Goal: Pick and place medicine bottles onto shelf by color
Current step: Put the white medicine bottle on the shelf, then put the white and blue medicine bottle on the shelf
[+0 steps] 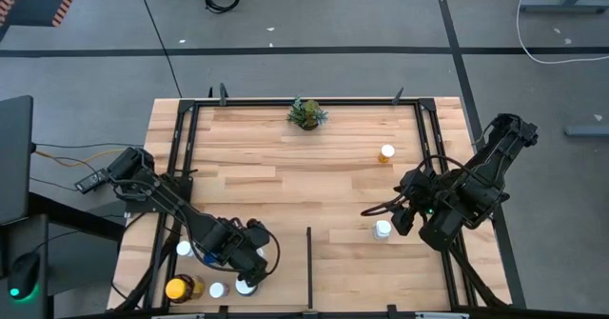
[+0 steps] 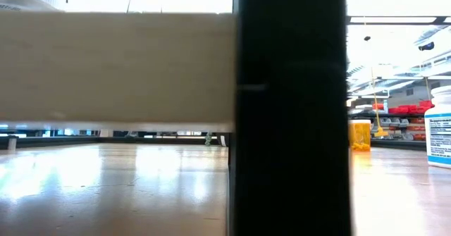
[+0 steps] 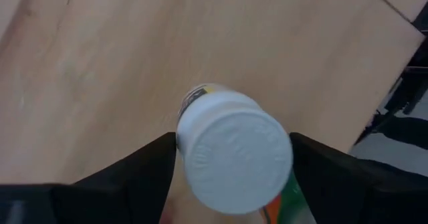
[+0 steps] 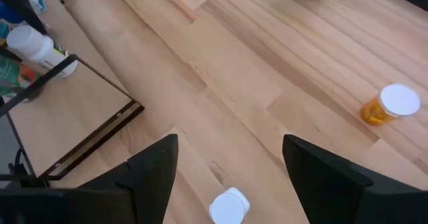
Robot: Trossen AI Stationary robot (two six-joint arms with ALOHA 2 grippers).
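My left gripper (image 1: 249, 271) is at the near left, over the light-wood shelf (image 1: 285, 295) with its black divider bar (image 1: 309, 262), open around a white-capped bottle (image 3: 234, 150). Beside it stand an amber bottle with a yellow lid (image 1: 179, 288) and two white-capped bottles (image 1: 217, 289) (image 1: 184, 249). My right gripper (image 4: 229, 150) is open and empty, high up near a white-capped bottle (image 4: 228, 207) that stands upright on the table at the right (image 1: 383, 229). An orange bottle (image 1: 386, 153) stands farther back. My left gripper has the white-capped bottle between its two fingers (image 3: 150, 167), which stand on opposite sides at the cap's edge (image 3: 184, 150). The fingers come from above, slanting toward the near edge. The cap hides the body below and whether the base rests on the shelf.
A small green potted plant (image 1: 306, 113) stands at the far edge. Thin black rails (image 1: 181, 148) run along the table's sides. A black post (image 2: 289, 109) and the shelf plank (image 2: 113, 67) fill most of the low view. The table's middle (image 1: 314, 186) is bare wood.
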